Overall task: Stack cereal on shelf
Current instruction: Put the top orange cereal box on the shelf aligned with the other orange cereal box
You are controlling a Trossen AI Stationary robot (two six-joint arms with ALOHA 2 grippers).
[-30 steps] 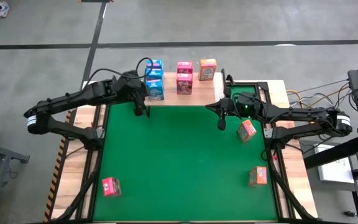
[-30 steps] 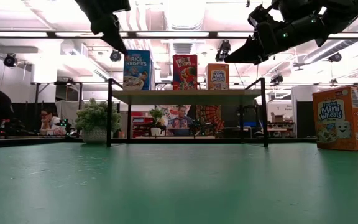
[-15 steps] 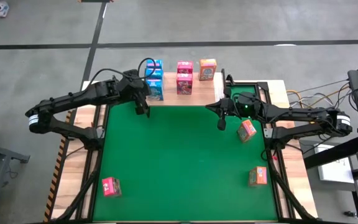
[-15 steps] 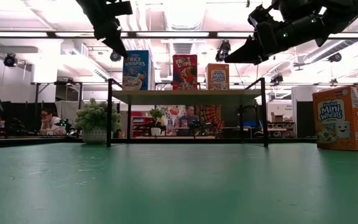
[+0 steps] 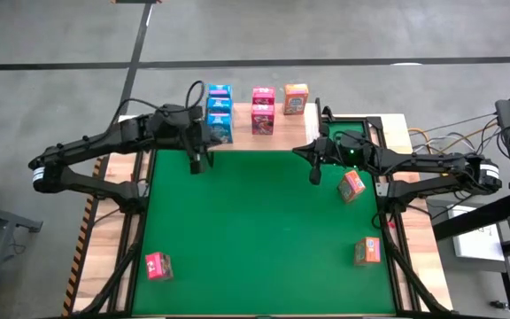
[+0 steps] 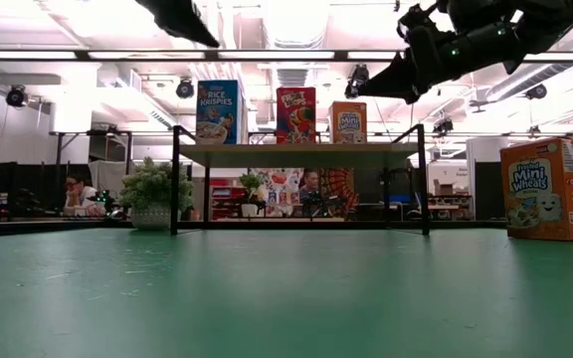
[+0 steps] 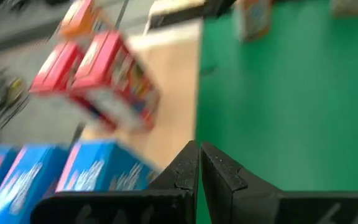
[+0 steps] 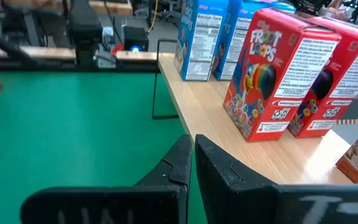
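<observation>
The shelf is a light wooden plank on black legs at the table's far edge; it also shows in the low view. On it stand blue boxes, pink-red boxes and an orange box. My left gripper is shut and empty, just near-left of the blue boxes; its closed fingers show in its wrist view. My right gripper is shut and empty, above the mat off the shelf's right end; its wrist view looks along the shelf at the pink-red boxes.
On the green mat an orange box lies tilted under my right arm. Another orange box stands near the right edge, and a pink-red box at the near left. A plant and people show beyond the table.
My left gripper has risen and drawn back from the blue boxes, a little toward the table's near edge, staying shut. The boxes stay on the shelf.
</observation>
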